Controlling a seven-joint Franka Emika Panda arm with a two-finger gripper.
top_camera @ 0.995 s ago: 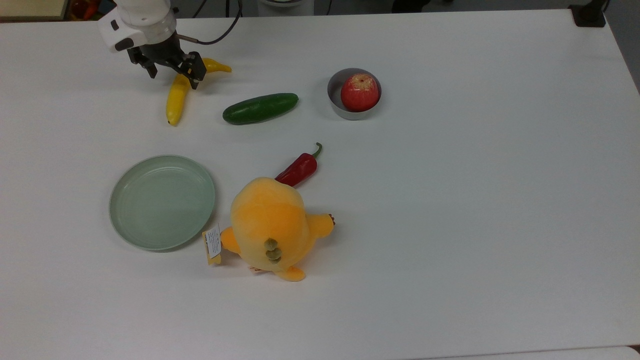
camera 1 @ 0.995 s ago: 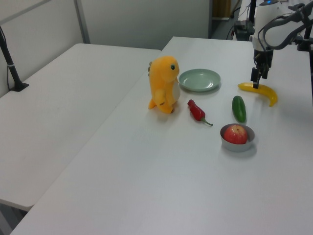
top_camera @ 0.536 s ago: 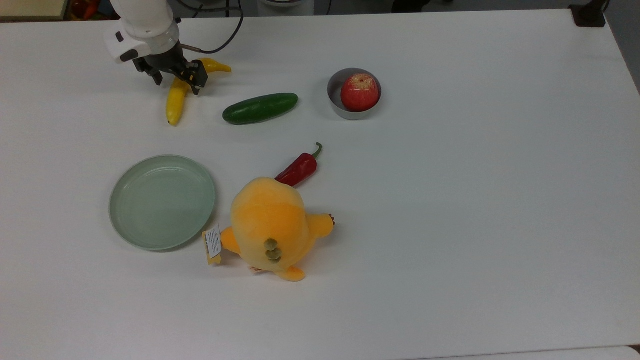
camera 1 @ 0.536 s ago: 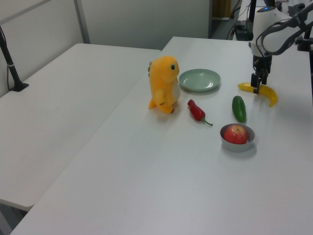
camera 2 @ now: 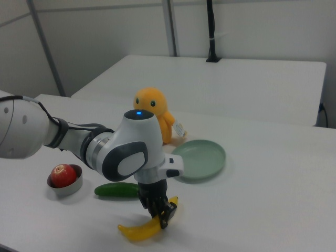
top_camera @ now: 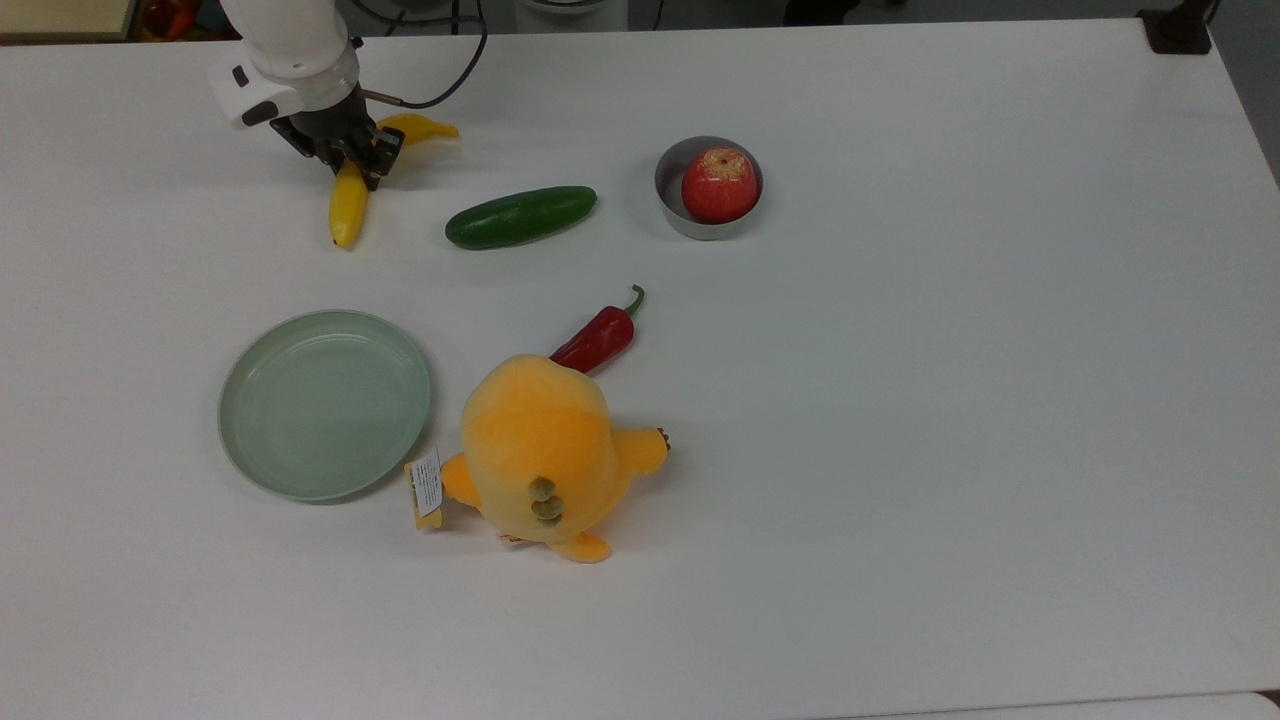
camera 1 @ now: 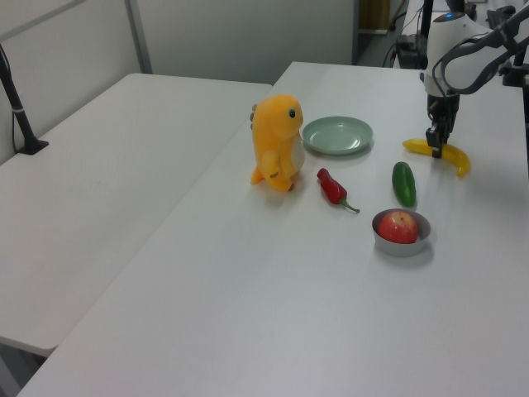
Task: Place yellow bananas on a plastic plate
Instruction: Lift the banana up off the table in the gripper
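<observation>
The yellow bananas (top_camera: 347,205) are one curved banana lying on the white table at the top view's upper left, its stem end pointing right. My gripper (top_camera: 355,163) stands straight down over the banana's bend, its fingers closed against both sides of it. The banana (camera 2: 140,231) still rests on the table under the gripper (camera 2: 160,214) in the right view, and the left view shows the banana (camera 1: 451,156) with the gripper (camera 1: 436,149) on it. The pale green plastic plate (top_camera: 325,405) (camera 1: 336,134) lies empty nearer the front, apart from the banana.
A dark green cucumber (top_camera: 520,216) lies just right of the banana in the top view. Further right, a grey metal bowl (top_camera: 668,176) holds a red apple (top_camera: 719,185). A red chili (top_camera: 597,340) and an orange plush toy (top_camera: 545,450) sit right of the plate.
The gripper came down onto the banana and its fingers drew together from wide apart to closed on the bend. The banana shifted slightly.
</observation>
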